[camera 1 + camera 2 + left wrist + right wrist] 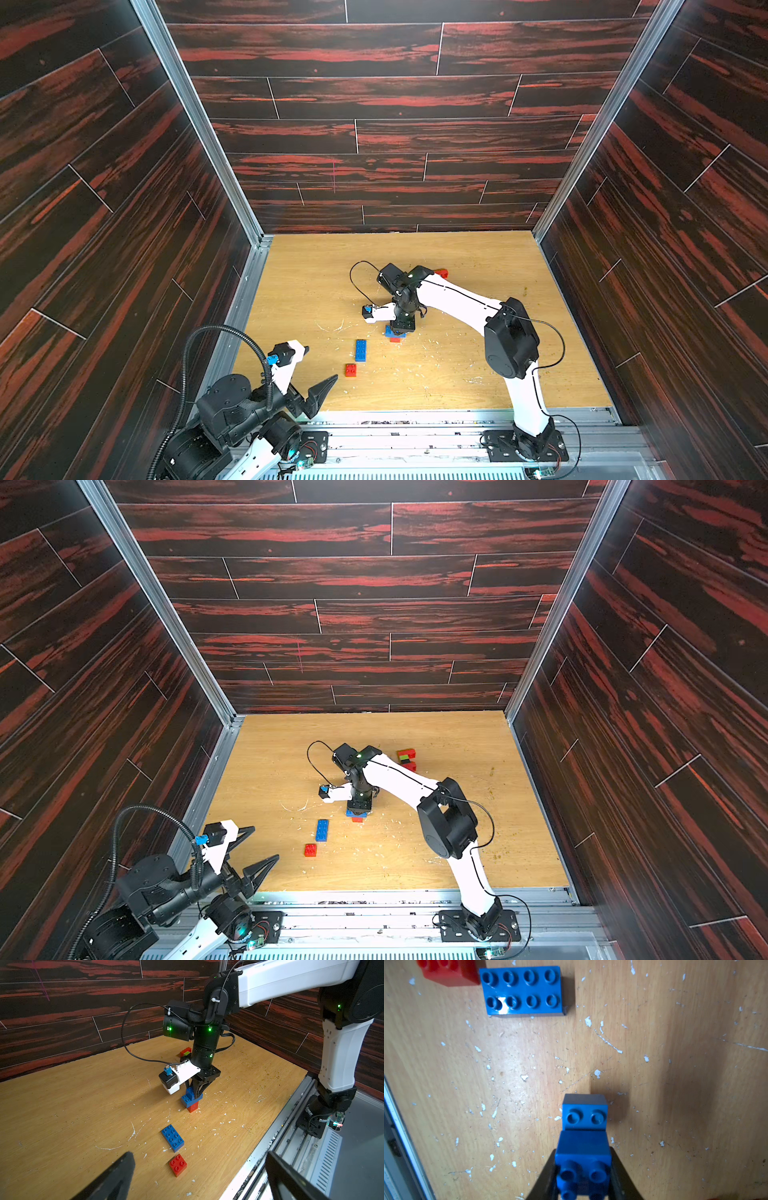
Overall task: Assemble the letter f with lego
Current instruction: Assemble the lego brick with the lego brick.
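My right gripper (401, 327) (583, 1169) points straight down at mid-floor, shut on a small blue lego brick (583, 1147) (189, 1091). That brick sits on top of a blue oblong brick (188, 1101) (585, 1118), which rests on a red brick (193, 1107). A loose blue oblong brick (360, 350) (172, 1138) and a red square brick (350, 369) (178, 1164) lie flat in front of the stack. My left gripper (321, 363) (198, 1154) hangs open at the front left with nothing between its fingers.
A red and lime green brick cluster (406, 755) (185, 1051) lies behind the right arm. Dark wood-pattern walls (374, 124) close in three sides. A metal rail (415, 419) runs along the front edge. White flecks litter the wooden floor (457, 374).
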Robot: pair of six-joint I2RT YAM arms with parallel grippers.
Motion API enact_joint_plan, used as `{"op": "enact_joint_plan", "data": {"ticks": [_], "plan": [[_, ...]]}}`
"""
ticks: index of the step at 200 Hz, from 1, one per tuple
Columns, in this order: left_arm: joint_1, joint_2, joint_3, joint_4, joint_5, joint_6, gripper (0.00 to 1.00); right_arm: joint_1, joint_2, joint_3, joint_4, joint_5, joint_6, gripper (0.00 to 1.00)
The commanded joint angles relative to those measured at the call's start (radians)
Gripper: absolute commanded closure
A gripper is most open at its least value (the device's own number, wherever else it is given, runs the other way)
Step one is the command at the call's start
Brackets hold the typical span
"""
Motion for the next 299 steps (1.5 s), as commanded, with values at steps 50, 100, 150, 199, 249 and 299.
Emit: {"op": "enact_joint_plan", "data": {"ticks": [50,100,150,199,249,299], "plan": [[-0.003,0.007,0.007,0.003,0.000,0.000,0.00,-0.004,0.124,0.068,-0.148,-0.026,-0.003,0.68],[-0.003,0.004,0.005,0.003,-0.001,-0.002,0.00,0.004,0.184,0.084,-0.183,0.001,0.012,0.68],[-0.003,0.004,0.007,0.004,0.001,-0.002,0.00,0.022,0.225,0.089,-0.175,0.043,0.030,0.68],[-0.003,0.010,0.006,0.003,0.002,-0.001,0.00,0.022,0.193,0.065,-0.139,0.062,0.058,0.68],[-0.003,0.017,0.006,0.003,0.002,-0.001,0.00,0.025,0.130,0.080,-0.120,0.072,0.084,0.65],[-0.003,0.016,0.006,0.003,0.001,-0.001,0.00,0.031,0.111,0.089,-0.134,0.076,0.087,0.63]]}}
